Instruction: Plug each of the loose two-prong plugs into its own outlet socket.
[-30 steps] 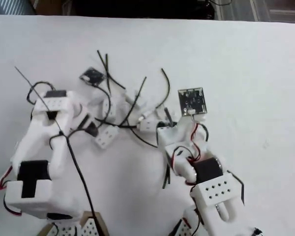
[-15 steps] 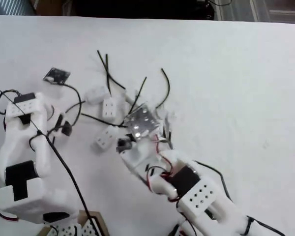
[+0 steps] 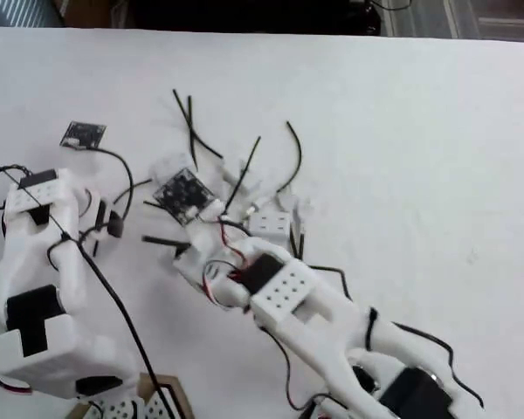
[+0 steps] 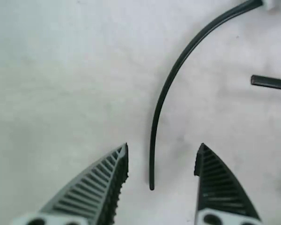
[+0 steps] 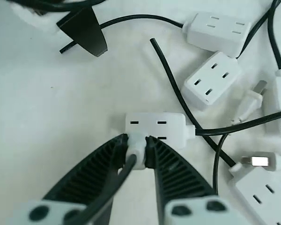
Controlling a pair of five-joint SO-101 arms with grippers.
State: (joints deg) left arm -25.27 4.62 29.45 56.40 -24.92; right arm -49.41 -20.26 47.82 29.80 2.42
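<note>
Left gripper [image 4: 162, 154]: jaws stand wide, low over the white surface [image 4: 61, 70]. They straddle only the free end of a black cord [image 4: 166, 93]. The cord's length curves straight away from the jaws, and no plug lies between them.

Right gripper [image 5: 136, 140]: jaws are narrow and clamped on a white plug [image 5: 136, 153]. The plug's long axis runs in line with the jaws. An outlet block [image 5: 154, 125] lies directly ahead of the jaw tips and touches the plug, its long axis crosswise to them. Whether the prongs are seated cannot be seen.

Further right, a second plug [image 5: 249, 102] lies loose beside another outlet block [image 5: 210, 82], prongs bare.

Judgement: the coming move turns on a straight push along the jaw line into the block ahead. The right arm is the nearer one to every socket.
</note>
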